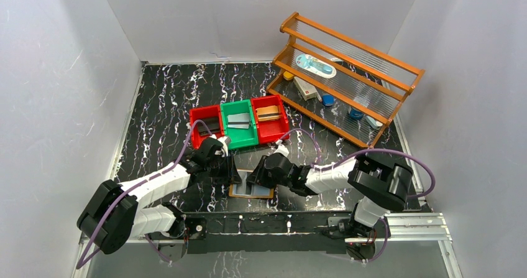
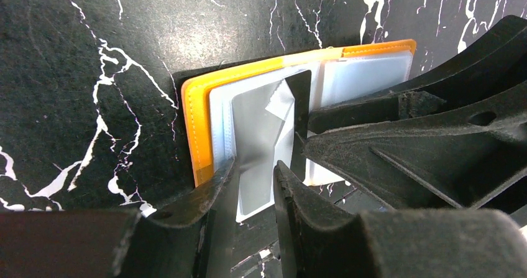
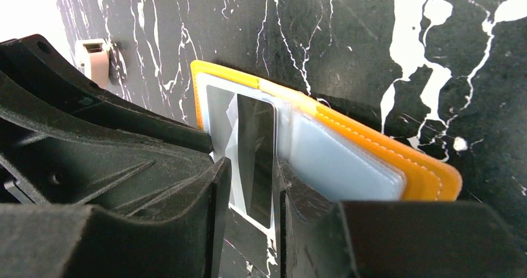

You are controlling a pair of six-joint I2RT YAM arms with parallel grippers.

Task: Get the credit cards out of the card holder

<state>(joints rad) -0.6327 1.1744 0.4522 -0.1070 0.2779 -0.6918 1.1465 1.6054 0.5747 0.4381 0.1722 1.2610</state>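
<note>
Barely begun, apparently: card holder (image 2: 197, 129) open on table (image 1: 161, 104), one credit card (image 2: 252, 135) half out between left claw (image 2: 256, 166) jaws, grip unclear; right claw (image 3: 248, 166) slightly parted over it too.

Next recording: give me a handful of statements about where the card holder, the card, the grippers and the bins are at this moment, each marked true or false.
1. The tan-orange leather card holder lies open on the black marbled table. True.
2. A grey flat plastic card sticks out past the card holder's edge. True.
3. Both grippers are parked back at the arm bases. False: the left gripper and the right gripper are both down at the card holder, with the card showing between their fingers.
4. A green plastic bin sits between two red plastic bins. True.
5. The card holder lies inside the green plastic bin. False: it lies on the table, nearer the arms than the bins.
</note>
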